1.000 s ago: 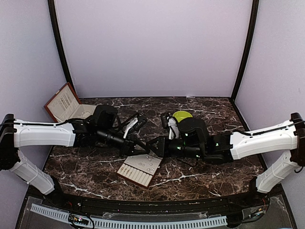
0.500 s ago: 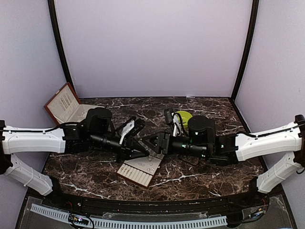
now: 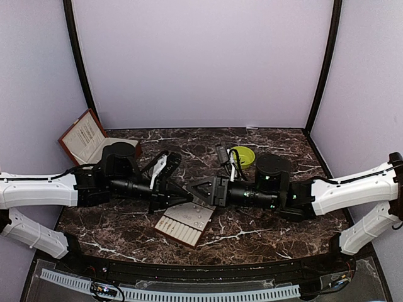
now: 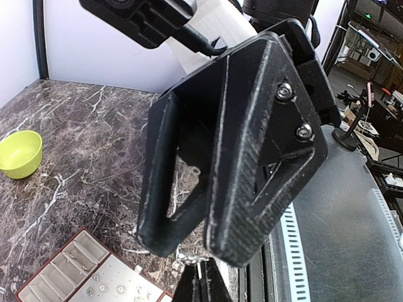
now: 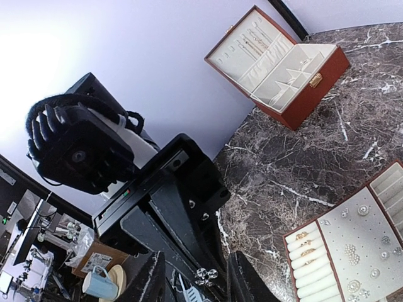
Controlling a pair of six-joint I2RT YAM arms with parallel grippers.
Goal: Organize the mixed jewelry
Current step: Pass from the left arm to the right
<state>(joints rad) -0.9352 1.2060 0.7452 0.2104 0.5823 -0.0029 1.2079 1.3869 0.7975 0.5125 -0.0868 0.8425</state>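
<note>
My left gripper (image 4: 201, 280) is shut on a small silvery clover-shaped piece of jewelry (image 5: 204, 275), held at its very tips. My right gripper (image 5: 198, 280) meets it tip to tip, open, one finger on each side of the piece without touching it. In the left wrist view the right gripper's black fingers (image 4: 252, 189) fill the frame, and the sparkly piece (image 4: 187, 259) shows just below them. Both grippers (image 3: 194, 191) hover above the far edge of the cream tray (image 3: 182, 236). The tray holds gold rings (image 5: 302, 245) and small studs (image 5: 352, 251).
A yellow-green bowl (image 3: 242, 155) sits at the back, right of centre. An open reddish-brown box (image 3: 88, 137) with a cream lining stands at the back left against the wall. The marble tabletop (image 3: 264, 223) spreads around the tray.
Both arms have flattened and drawn their wrists outward, the tips still meeting over the tray. The right jaws have come apart around the piece that the left gripper holds.
</note>
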